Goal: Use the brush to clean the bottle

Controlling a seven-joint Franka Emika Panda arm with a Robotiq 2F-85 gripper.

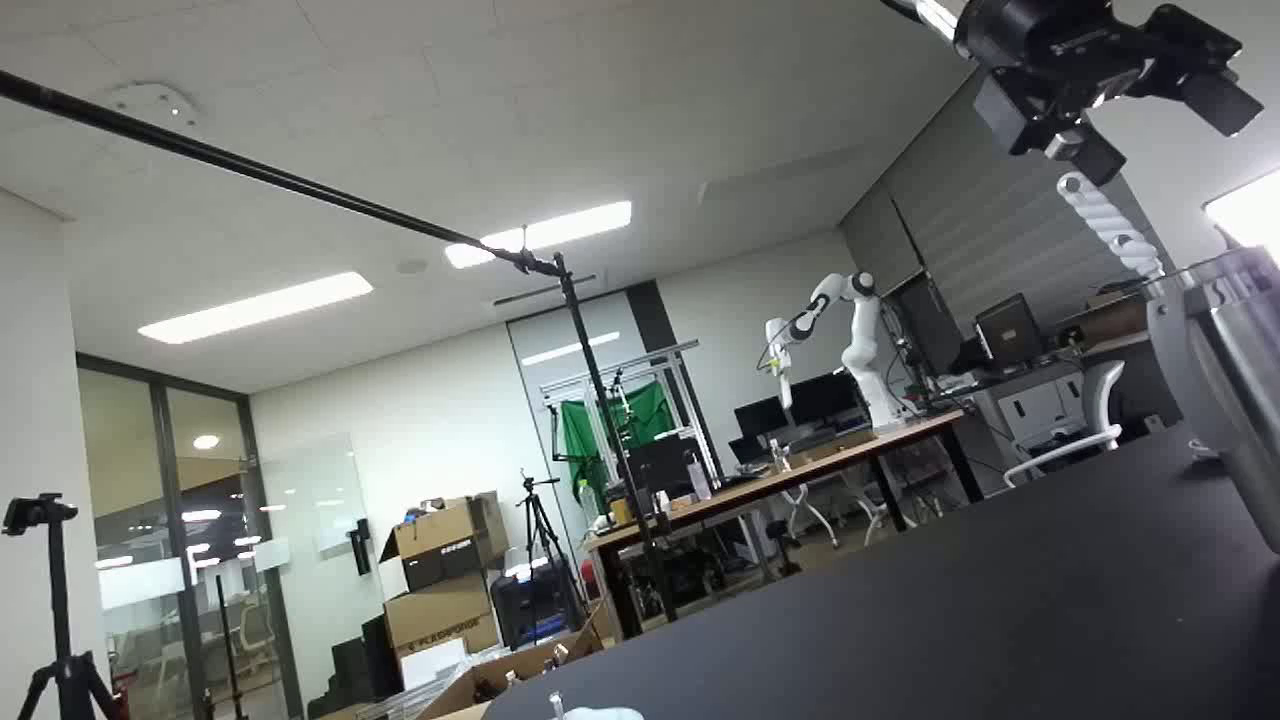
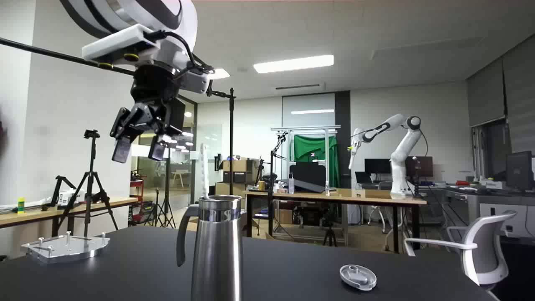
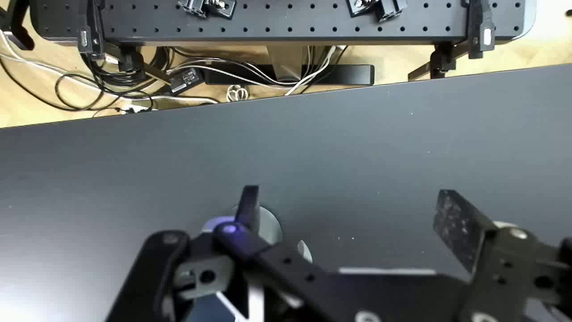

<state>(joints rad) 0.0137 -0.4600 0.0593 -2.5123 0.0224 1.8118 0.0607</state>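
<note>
The bottle (image 2: 220, 255) is a tall steel jug with a dark grey handle, upright on the black table. It also shows, partly cut off, in an exterior view (image 1: 1235, 380). The brush is a white twisted stick (image 2: 204, 171) that rises from the bottle's mouth, beside the handle; it also shows in an exterior view (image 1: 1105, 220). Its lower part is hidden. My gripper (image 2: 138, 152) is open and empty, above the table and higher than the bottle's rim, apart from the brush. In the wrist view the open fingers (image 3: 348, 201) partly hide pale round shapes that I cannot identify.
A clear round lid (image 2: 358, 277) lies on the black table (image 2: 301, 267). A clear plate with upright pegs (image 2: 67, 249) stands on the table on the opposite side of the bottle. A perforated dark bench (image 3: 286, 22) lies beyond the table edge in the wrist view.
</note>
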